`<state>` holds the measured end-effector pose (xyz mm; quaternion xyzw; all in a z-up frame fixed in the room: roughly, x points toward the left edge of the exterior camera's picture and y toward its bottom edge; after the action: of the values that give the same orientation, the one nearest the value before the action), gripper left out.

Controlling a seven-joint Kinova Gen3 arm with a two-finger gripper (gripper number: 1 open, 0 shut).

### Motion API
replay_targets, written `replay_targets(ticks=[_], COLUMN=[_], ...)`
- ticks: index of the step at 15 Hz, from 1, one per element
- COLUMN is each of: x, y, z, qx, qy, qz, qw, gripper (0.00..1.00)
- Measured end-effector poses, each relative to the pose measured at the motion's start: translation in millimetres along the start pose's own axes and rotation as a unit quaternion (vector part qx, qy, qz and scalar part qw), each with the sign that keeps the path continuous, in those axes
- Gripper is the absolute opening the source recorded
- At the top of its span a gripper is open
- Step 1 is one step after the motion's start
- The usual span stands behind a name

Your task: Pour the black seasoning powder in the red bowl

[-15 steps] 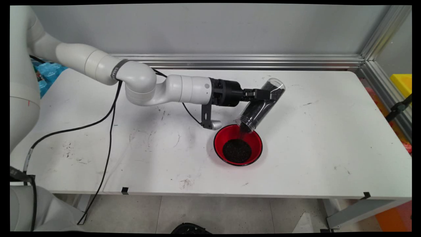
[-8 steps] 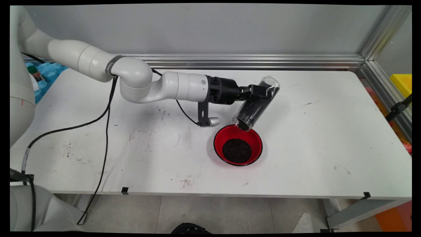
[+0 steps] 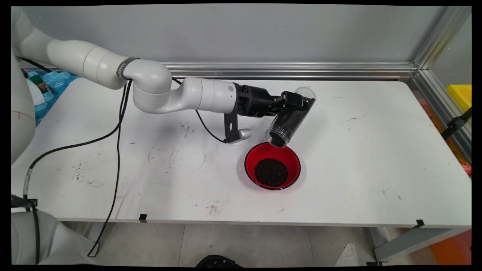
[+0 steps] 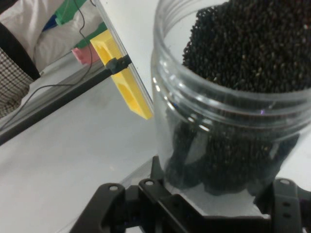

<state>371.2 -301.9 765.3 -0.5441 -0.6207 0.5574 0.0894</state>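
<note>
My gripper [image 3: 297, 103] is shut on a clear plastic jar [image 3: 289, 117] that is mostly full of small black grains. The jar hangs tilted, its open mouth pointing down and left, just above the far rim of a red bowl [image 3: 292, 155]. A round heap of the same black grains [image 3: 271, 172] lies in the bowl's bottom. In the hand view the jar [image 4: 228, 121] fills the right side, its open mouth at the top and the grains [image 4: 252, 43] reaching up to the rim; the black fingers [image 4: 160, 204] clasp its lower part.
The white table [image 3: 376, 158] carries scuff marks and a few scattered grains. An aluminium rail [image 3: 286, 70] runs along the back edge and down the right side. A yellow box [image 3: 461, 94] sits beyond the right edge. Black cables [image 3: 120, 128] hang from the arm over the left of the table.
The arm has moved the jar slightly to the left, still at the bowl's rim, turning it a little. The stream of grains seen a second ago has stopped.
</note>
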Motion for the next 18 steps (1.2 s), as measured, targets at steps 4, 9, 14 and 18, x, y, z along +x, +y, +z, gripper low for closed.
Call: replay_targets(ticks=[4, 9, 14, 18], x=[-4, -17, -31, -44], y=[-6, -13, -21, -28], z=[-2, -5, -8, -9], qx=[-0.013, -0.028, -0.043, -0.060], qy=[0.006, 0.006, 0.010, 0.012], qz=[-0.049, -0.101, -0.154, -0.215], qw=[0.9987, 0.9944, 0.9871, 0.9746], gripper=[0.00, 0.00, 0.00, 0.00])
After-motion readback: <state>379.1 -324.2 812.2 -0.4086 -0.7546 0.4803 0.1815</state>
